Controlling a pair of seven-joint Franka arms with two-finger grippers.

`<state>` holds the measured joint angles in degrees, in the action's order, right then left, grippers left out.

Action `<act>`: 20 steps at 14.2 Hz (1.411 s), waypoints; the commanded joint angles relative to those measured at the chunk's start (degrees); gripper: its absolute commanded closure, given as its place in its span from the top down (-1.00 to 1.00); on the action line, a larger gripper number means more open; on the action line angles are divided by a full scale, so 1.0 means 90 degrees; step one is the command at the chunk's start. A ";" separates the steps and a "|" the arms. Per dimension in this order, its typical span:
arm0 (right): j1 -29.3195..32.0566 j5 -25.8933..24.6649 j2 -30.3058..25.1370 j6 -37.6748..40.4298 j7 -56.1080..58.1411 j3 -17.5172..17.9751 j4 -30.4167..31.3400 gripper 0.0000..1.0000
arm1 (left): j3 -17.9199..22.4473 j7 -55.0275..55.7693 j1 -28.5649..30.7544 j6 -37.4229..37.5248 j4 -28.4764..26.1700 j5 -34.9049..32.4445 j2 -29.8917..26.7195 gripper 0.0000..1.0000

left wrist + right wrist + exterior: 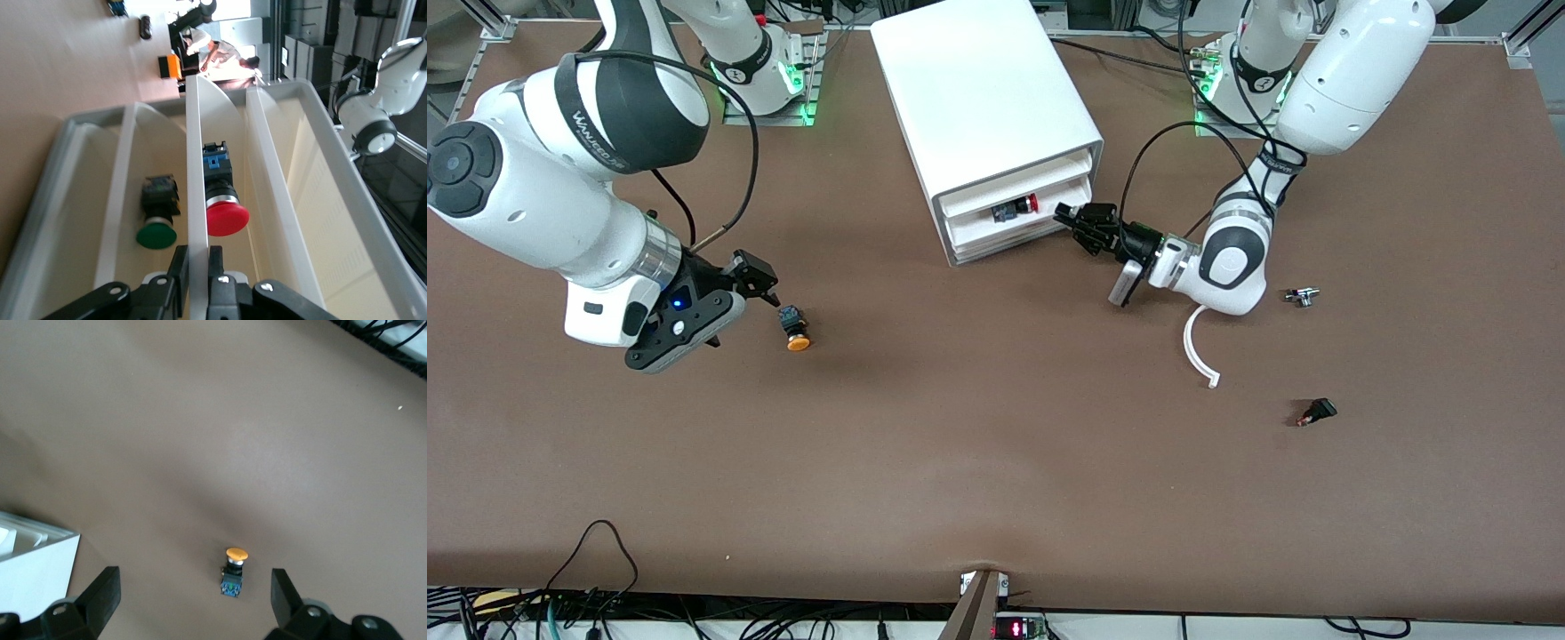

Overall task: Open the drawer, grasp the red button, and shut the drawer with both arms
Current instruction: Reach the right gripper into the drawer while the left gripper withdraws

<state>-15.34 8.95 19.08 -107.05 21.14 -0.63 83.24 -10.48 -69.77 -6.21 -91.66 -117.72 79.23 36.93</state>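
The white cabinet (987,107) stands at the table's back middle with a drawer (1018,227) pulled partly out. The red-capped button (1016,209) lies in that drawer on its side. My left gripper (1069,216) is shut on the drawer's front wall. In the left wrist view both fingers (179,273) clamp that wall (198,187), with the red button (223,200) just inside it. My right gripper (760,280) is open and empty, high over the table beside the orange-capped button (796,329). The right wrist view shows that button (233,577) between the spread fingers (100,593).
A green-capped button (158,213) lies in the drawer below. A white curved strip (1199,351), a small metal part (1303,296) and a small black part (1316,412) lie toward the left arm's end. A corner of the cabinet (33,573) shows in the right wrist view.
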 commanded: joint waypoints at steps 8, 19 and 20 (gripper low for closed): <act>-0.0824 -0.0662 0.0174 -0.0508 0.0044 -0.0008 -0.0216 1.00 | 0.0578 0.1579 0.0035 -0.0010 0.1682 -0.0912 0.0252 -0.90; -0.2270 -0.1044 0.0467 -0.0653 0.1037 -0.0008 -0.0342 1.00 | 0.0744 0.3724 0.0065 -0.0079 0.2941 -0.3358 -0.0079 1.00; -0.2280 -0.1005 0.0583 -0.0664 0.1205 -0.0008 -0.0478 1.00 | 0.0744 0.4115 0.0055 -0.0069 0.3156 -0.4002 -0.0119 1.00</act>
<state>-35.42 0.44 21.84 -112.80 27.74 -0.33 82.27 -3.81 -39.57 -5.57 -92.77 -92.99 51.84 37.66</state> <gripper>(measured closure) 0.000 0.000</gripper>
